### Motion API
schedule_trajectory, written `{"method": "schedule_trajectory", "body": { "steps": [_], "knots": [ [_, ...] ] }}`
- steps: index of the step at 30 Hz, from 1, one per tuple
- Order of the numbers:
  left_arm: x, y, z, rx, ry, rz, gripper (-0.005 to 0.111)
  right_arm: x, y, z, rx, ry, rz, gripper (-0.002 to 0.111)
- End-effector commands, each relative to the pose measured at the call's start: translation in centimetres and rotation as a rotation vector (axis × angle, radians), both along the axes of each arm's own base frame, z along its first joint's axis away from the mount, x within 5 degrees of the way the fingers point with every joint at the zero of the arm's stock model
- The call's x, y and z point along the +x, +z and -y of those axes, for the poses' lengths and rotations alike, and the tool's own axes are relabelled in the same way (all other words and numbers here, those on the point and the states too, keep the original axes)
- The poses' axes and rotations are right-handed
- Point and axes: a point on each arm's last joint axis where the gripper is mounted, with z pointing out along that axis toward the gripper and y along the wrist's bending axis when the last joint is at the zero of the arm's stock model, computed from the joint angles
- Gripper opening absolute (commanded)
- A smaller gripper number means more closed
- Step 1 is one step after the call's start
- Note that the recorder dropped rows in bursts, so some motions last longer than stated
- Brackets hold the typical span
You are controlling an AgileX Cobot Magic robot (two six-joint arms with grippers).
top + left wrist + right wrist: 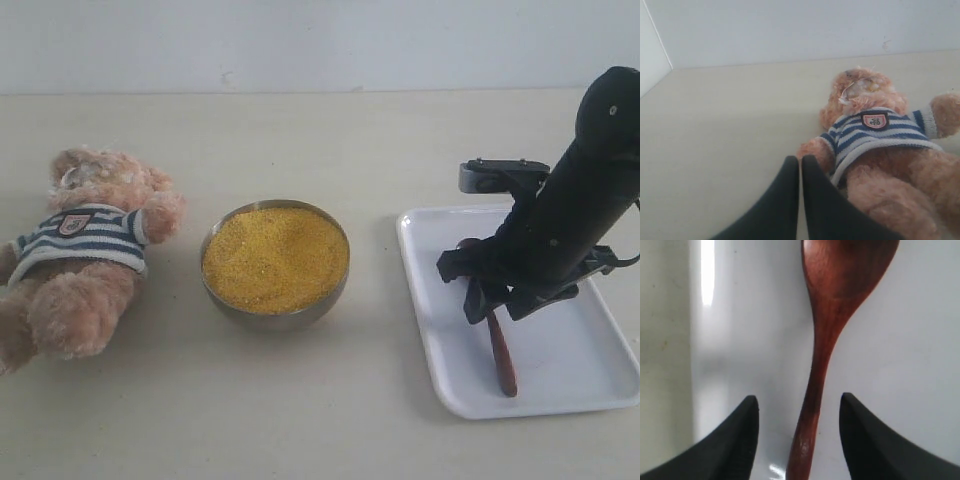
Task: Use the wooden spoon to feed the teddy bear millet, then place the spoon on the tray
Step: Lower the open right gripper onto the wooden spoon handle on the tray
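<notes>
The wooden spoon [822, 340] lies flat on the tray [570, 370], and the right gripper [799, 396] hangs directly over its handle. The jaws stand wide apart, one on each side of the slim handle, with white tray showing in both gaps, so nothing is gripped. The spoon's long axis runs from the tray's near edge toward its far edge, roughly parallel to the left edge. The handle end points at the near edge and the oval bowl lies farther back, mostly hidden under the arm in the exterior view. The jaws sit square across that axis. A straight lift would likely clear the spoon without dragging it, and a straight closing would catch the handle.

Left of the tray and apart from it, a metal bowl [275, 318] filled with millet [275, 258] stands mid-table. Well beyond it, toward the table's left edge, the teddy bear [85, 250] lies on its back. The left gripper [800, 162] hangs well above the table near the bear, jaws pressed together and empty. Some pale yellow specks appear to cling to the bear's face, though the view is too soft to be sure. The beige table [300, 140] ends at a plain light wall.
</notes>
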Motion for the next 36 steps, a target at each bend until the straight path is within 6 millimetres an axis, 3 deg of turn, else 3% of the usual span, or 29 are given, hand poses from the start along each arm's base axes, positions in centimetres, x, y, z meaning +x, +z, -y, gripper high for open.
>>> {"method": "schedule_trajectory", "body": {
  "steps": [1,16,27,36],
  "knots": [
    [0.0,0.2,0.0,-0.002,0.005,0.017,0.004,0.4,0.0,0.1,-0.009,-0.021,0.036,0.047],
    [0.0,0.2,0.0,-0.002,0.005,0.017,0.004,0.3,0.0,0.1,-0.015,-0.014,0.032,0.047],
    [0.0,0.2,0.0,-0.002,0.005,0.017,0.004,-0.5,0.0,0.3,-0.03,-0.022,-0.062,0.047],
    [0.0,0.2,0.0,-0.002,0.005,0.017,0.004,-1.3,-1.3,0.6,-0.035,-0.056,-0.03,0.047]
  ]
}}
